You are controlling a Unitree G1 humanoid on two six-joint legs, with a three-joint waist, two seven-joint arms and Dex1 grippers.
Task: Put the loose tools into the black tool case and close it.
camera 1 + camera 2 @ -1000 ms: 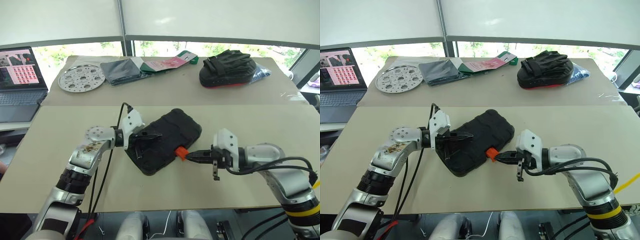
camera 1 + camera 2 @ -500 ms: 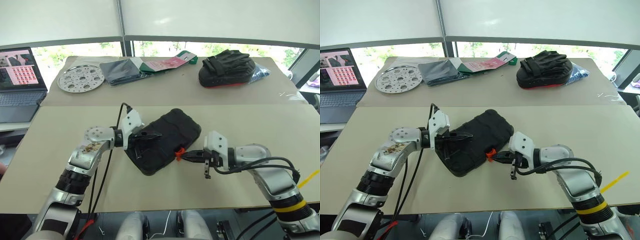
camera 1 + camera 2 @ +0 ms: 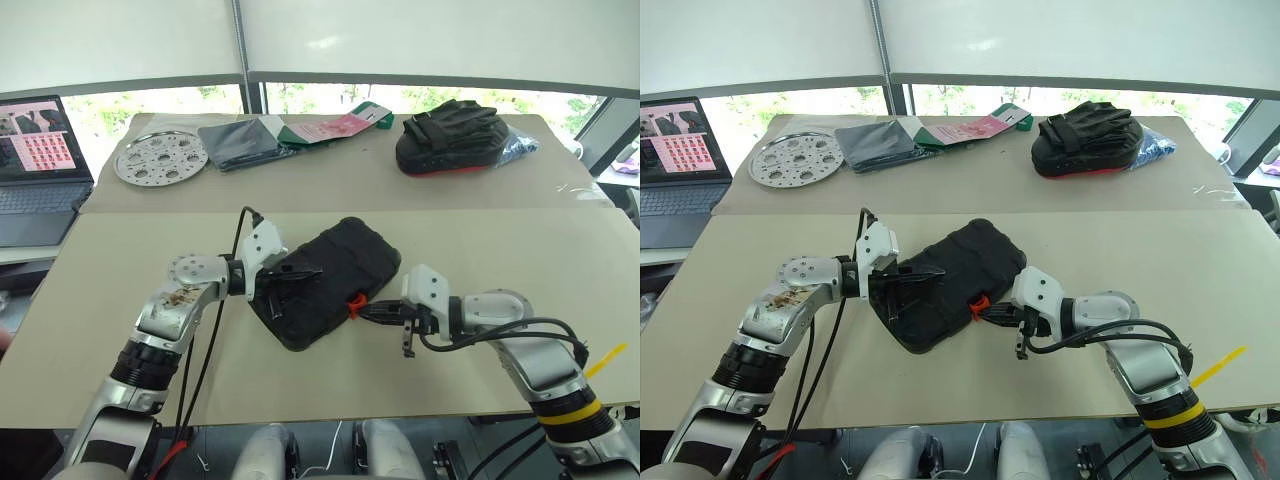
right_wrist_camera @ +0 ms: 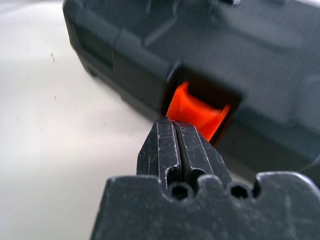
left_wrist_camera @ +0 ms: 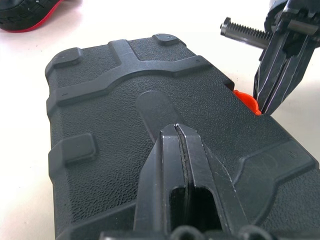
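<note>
Black tool case (image 3: 327,279): I read matt plastic, fine pebbled grain on lid, smooth raised ribs. Latch (image 4: 196,111): smooth orange plastic, slight sheen. Right pincer (image 4: 175,131) fingers (image 4: 162,150): black, matt, scuffed with pale scratches. Left pincer (image 5: 178,128): same black matt finish. Surface (image 3: 480,250): pale, matt, smooth. Perforated disc (image 3: 161,157): shiny metal. Folded dark item (image 3: 238,142) beside it: cloth, I think.

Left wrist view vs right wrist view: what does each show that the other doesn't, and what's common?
Left wrist alone: the shut left pincer lying on the lid's raised ribs, the right pincer coming in from the side, and a corner of the red-edged bag. Right wrist alone: the recess around the latch. Shared: the closed black tool case, its orange latch, the table beside the case, and the shut right pincer at it.
</note>
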